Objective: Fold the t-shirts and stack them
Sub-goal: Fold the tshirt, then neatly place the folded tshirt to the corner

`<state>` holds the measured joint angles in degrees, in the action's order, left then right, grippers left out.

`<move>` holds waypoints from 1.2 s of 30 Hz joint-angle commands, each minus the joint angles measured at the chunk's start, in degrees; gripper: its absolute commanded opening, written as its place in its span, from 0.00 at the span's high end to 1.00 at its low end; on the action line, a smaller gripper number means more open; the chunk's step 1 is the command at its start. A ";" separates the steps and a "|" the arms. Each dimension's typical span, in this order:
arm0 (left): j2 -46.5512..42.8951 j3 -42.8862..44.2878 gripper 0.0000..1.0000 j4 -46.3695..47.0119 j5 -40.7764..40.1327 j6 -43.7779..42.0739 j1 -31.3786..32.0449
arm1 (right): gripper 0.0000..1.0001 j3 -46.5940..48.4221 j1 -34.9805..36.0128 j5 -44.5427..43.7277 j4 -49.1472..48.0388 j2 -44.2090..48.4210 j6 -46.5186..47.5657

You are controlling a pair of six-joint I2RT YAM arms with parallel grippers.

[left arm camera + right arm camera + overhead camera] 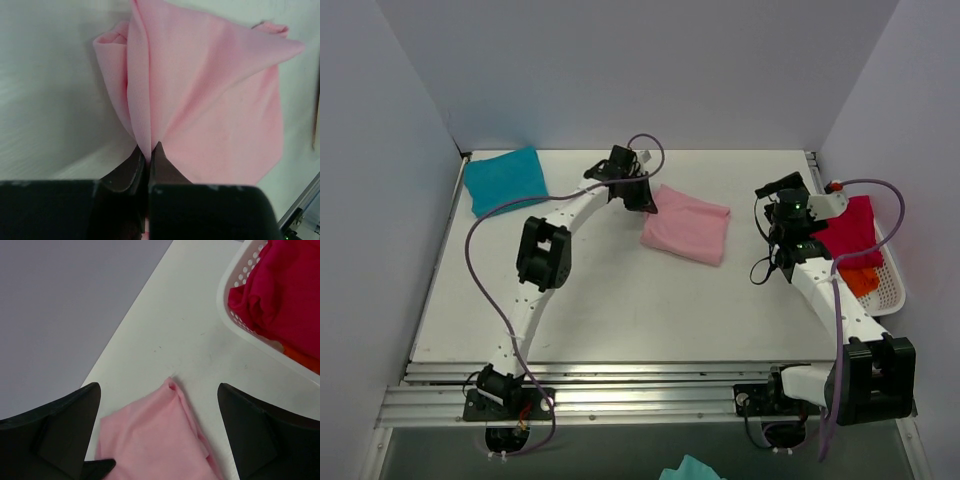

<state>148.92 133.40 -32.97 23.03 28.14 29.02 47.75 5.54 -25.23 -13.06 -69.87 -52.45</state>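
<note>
Cloth here is soft, light and limp: the pink t-shirt (687,228) lies part-folded mid-tabletop (620,300) and would likely sag open if lifted by one point. Left tool (149,155) is clamped on a raised ridge at the shirt's 10 o'clock corner. Right tool (159,430) gapes wide, holding nothing, over its 3 o'clock side. Better hold: two corners, all layers. Teal t-shirt (505,178) sits folded at 10 o'clock. Magenta t-shirt (855,228) and orange t-shirt (860,280) are in the basket (892,290) at 3 o'clock.

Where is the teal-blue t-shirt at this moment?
Top external view: the teal-blue t-shirt lies folded in the far left corner of the table, left of the left gripper and apart from the pink t-shirt.
</note>
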 commanded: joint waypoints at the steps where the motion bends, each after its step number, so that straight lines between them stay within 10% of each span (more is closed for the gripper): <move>1: -6.89 1.85 0.98 -4.20 -2.11 -4.32 -7.46 | 0.02 -0.11 -0.44 2.20 -2.32 0.61 -0.46; 36: -3.64 24.62 0.98 -16.25 2.64 -6.17 -37.71 | 0.02 -0.02 -0.53 7.74 -6.45 -3.87 -1.17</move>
<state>145.56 154.19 -50.00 24.29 22.24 -6.09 47.40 5.54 -18.09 -17.43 -72.75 -53.80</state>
